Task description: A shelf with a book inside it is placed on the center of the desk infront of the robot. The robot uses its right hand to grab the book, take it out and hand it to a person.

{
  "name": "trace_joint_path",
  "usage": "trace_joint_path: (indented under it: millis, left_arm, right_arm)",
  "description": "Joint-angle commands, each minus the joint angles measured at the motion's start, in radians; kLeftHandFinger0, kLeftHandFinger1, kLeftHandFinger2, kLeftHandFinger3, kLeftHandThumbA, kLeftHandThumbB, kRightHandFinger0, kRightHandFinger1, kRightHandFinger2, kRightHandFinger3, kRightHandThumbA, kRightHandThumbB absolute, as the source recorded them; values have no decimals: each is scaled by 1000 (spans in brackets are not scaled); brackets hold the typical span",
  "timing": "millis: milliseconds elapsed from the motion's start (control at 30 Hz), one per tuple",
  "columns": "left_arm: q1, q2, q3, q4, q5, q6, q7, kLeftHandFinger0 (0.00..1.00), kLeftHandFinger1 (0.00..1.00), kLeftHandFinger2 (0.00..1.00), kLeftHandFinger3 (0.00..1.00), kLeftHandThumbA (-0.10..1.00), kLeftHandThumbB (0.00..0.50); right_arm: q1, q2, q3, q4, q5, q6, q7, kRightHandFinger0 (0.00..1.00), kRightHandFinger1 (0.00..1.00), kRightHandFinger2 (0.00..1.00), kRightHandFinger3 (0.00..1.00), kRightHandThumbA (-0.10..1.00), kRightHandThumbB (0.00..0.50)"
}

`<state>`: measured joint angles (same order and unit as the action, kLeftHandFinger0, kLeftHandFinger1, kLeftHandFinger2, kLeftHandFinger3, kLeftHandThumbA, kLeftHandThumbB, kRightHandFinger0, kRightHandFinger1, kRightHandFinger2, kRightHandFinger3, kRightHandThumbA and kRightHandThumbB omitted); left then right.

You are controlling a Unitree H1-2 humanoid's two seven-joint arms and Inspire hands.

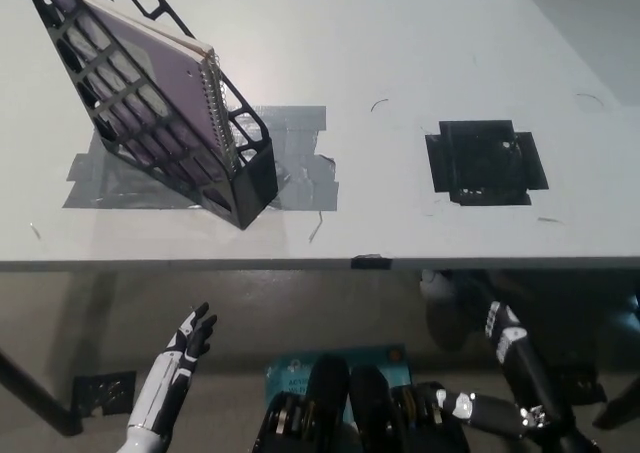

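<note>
Black lattice shelf [150,103] stands at the desk's [400,63] left on grey tape, with the spiral-bound book [150,68] leaning inside it, untouched. My right hand [505,338] hangs below the desk edge, well apart from the book, its fingers not legible; my left hand [190,338] rests low, fingers spread and empty. Grasp, extraction and handover all remain.

The book [165,83] stands in the shelf [245,178] on the desk's [400,53] left, both hands below its near edge.
</note>
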<state>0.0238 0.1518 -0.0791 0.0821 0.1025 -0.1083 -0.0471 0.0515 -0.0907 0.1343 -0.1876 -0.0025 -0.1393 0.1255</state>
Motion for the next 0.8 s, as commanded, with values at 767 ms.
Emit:
trace_joint_path:
  millis: [767]
  left_arm:
    - [-8,0,-14,-23,18,-41,-7,1000,1000,1000,1000,1000,280]
  right_arm:
    - [-780,227,-8,421,89,209,10,1000,1000,1000,1000,994,322]
